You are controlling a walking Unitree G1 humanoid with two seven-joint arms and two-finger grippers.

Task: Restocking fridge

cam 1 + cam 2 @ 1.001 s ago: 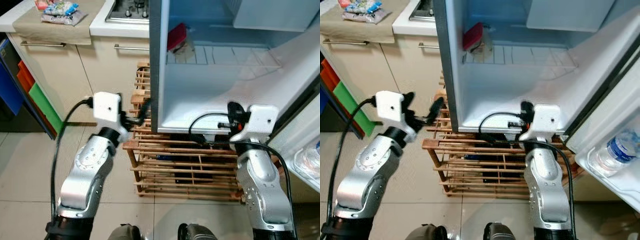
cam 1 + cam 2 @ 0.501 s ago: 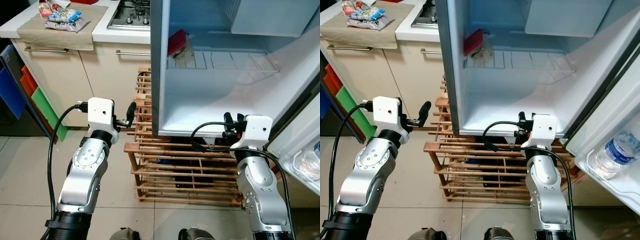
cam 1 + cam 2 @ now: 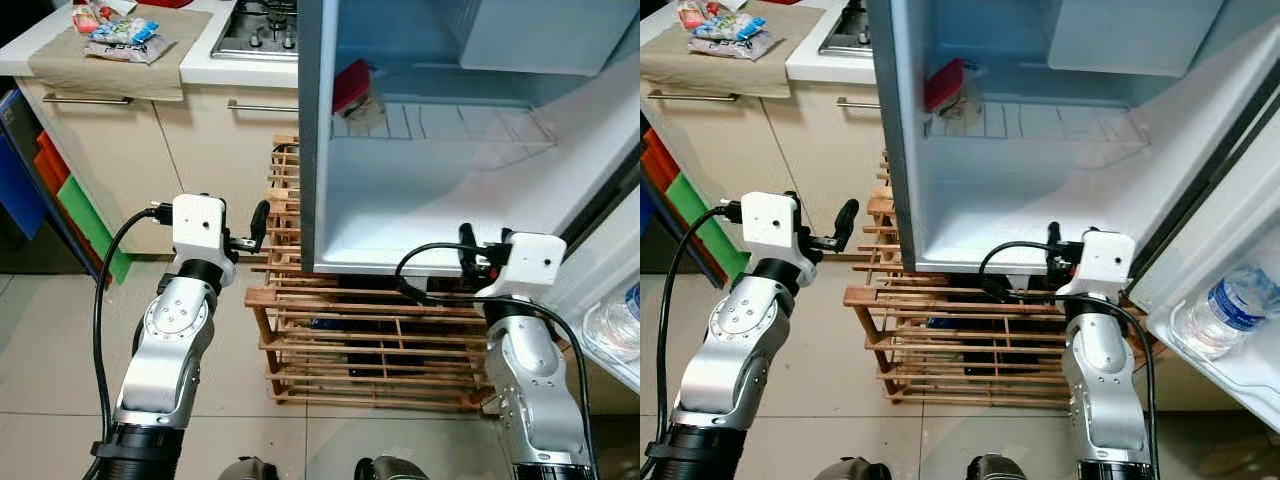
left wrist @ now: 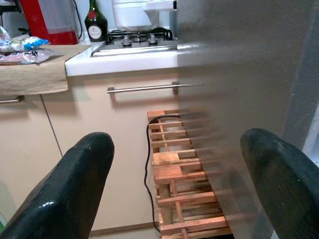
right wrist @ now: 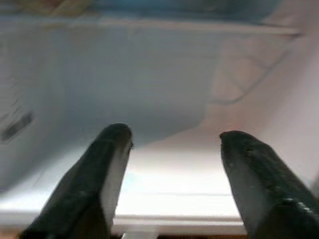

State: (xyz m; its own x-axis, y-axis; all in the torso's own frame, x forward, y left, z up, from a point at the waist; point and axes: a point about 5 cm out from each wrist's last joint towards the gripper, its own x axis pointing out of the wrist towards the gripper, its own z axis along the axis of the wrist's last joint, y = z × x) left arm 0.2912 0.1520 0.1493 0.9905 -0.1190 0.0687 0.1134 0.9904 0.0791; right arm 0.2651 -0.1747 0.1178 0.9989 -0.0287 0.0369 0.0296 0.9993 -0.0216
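The packets of food (image 3: 118, 28) lie on the tabletop (image 3: 200, 62) well beyond and left of the left gripper (image 3: 258, 224), nearer it than the right gripper (image 3: 1051, 250); both grippers' fingers are released and hold nothing.

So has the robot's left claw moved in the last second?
Yes. The left claw has pulled back from the fridge's side wall: before, it was up against the wall's lower edge; now it hangs beside the wooden rack, fingers open.

Both pincers (image 4: 174, 184) (image 5: 172, 174) agape.
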